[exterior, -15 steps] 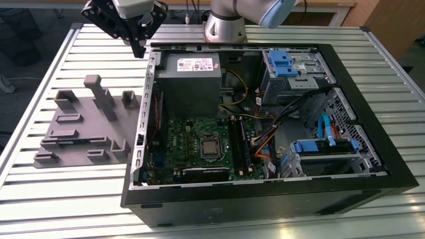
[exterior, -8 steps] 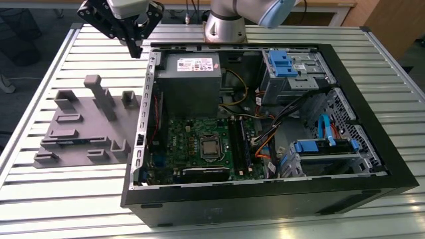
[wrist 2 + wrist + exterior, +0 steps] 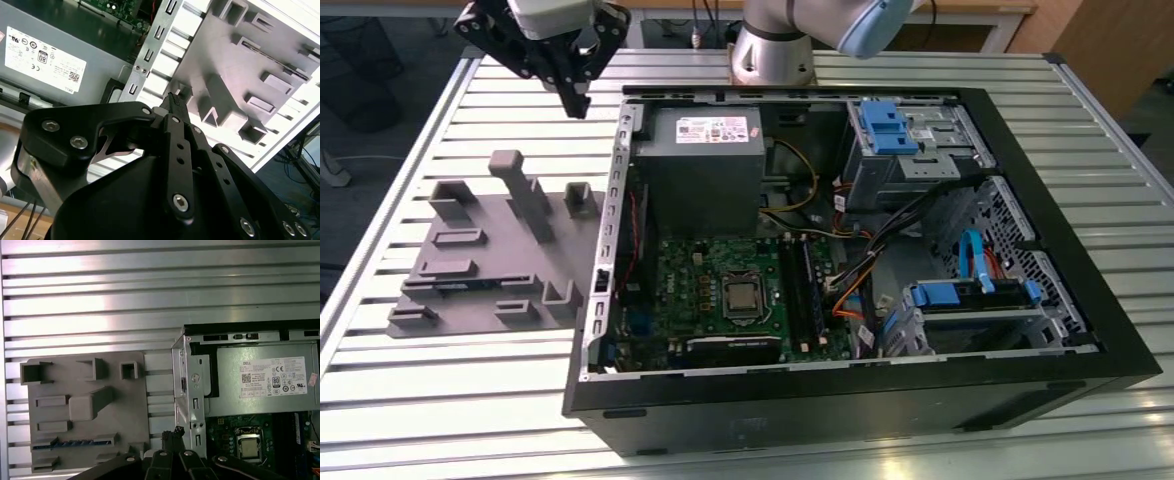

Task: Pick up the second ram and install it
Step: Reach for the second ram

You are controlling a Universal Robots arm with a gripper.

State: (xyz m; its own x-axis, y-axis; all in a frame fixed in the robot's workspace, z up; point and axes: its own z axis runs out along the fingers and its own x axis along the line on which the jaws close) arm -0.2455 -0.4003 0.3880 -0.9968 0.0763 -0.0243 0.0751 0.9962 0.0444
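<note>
The second ram [image 3: 70, 443] is a thin blue-green stick lying on edge in a long slot of the grey holder [image 3: 90, 405]. In the exterior view the ram [image 3: 451, 284] shows as a dark strip at the holder's [image 3: 487, 250] near left. My gripper [image 3: 575, 100] hangs high above the table behind the holder, beside the open computer case [image 3: 854, 250]. Its fingers are shut with nothing between them, as both wrist views show [image 3: 172, 98] [image 3: 175, 432]. The black memory slots [image 3: 801, 290] run beside the processor [image 3: 744, 297] on the green motherboard.
The holder has one tall upright post [image 3: 527, 195]. The grey power supply [image 3: 700, 165] fills the case's back left, with blue drive brackets [image 3: 897, 125] and cables at the exterior view's right. The arm's base [image 3: 771, 55] stands behind the case on the slatted metal table [image 3: 427, 400].
</note>
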